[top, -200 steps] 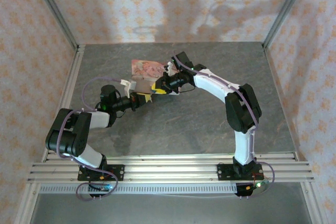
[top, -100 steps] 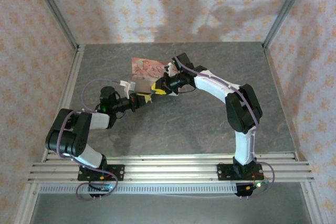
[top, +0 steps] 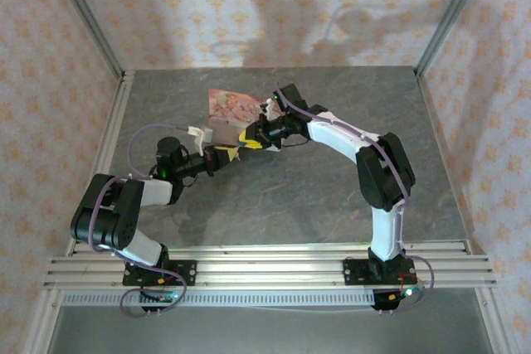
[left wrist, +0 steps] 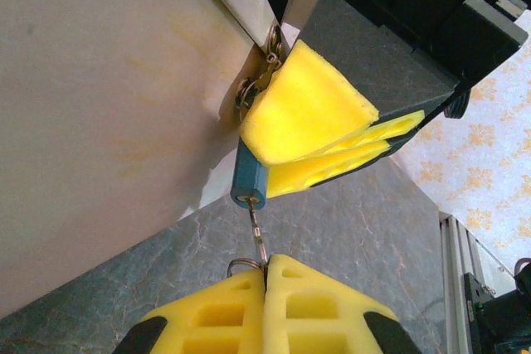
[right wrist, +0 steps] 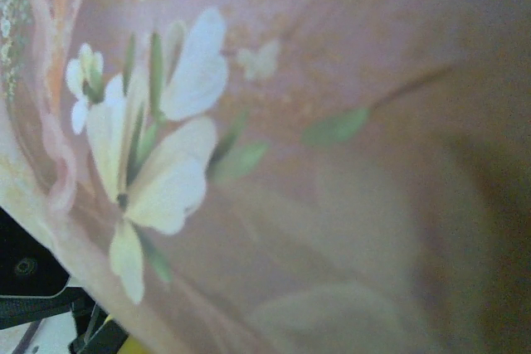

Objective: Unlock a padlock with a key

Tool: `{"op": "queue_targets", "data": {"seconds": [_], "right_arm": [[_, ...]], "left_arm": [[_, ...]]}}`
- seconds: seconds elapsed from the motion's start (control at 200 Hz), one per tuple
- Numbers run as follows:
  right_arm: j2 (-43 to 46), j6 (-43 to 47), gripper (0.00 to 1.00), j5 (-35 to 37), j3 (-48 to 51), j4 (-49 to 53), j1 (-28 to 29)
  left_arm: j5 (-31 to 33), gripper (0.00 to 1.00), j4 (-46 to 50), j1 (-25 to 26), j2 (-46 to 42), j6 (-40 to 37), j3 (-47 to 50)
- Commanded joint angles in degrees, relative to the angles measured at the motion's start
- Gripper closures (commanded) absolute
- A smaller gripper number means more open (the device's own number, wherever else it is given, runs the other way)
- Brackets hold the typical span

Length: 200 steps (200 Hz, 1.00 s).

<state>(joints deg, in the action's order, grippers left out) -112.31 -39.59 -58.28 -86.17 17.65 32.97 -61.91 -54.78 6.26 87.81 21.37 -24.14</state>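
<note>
On the grey table (top: 290, 196), the left gripper (left wrist: 266, 269) pinches the key (left wrist: 255, 223), its tip at the keyhole of the padlock (left wrist: 249, 184), which the right gripper (left wrist: 278, 161) clamps

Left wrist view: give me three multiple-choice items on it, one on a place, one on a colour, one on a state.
1. Where is the tip of the thin silvery metal key?
A. in the bottom of the small blue-bodied padlock
B. hooked through its shackle
C. apart from the padlock

2. What colour are the foam pads clamping the padlock?
A. black
B. yellow
C. white

3. How is the left gripper?
A. wide open
B. shut on the key
C. shut on nothing

Answers:
1 A, the key's shaft runs up into the padlock's underside.
2 B, both pads are bright yellow.
3 B, its fingers meet around the key's head and ring.
</note>
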Motion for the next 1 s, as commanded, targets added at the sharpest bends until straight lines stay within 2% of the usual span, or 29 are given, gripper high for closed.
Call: {"op": "queue_targets", "data": {"seconds": [0.0,0.996], "right_arm": [[3.24,-1.91,1.00,-4.41,0.65,-3.18,-0.01],[3.42,-3.78,1.00,-5.67,2.50,-6.21,-0.01]], "left_arm": [[1.17,1.00,-4.40,-0.29,0.75,0.60,0.33],[3.45,1.00,-7.42,1.56,5.42,2.93,-1.87]]}}
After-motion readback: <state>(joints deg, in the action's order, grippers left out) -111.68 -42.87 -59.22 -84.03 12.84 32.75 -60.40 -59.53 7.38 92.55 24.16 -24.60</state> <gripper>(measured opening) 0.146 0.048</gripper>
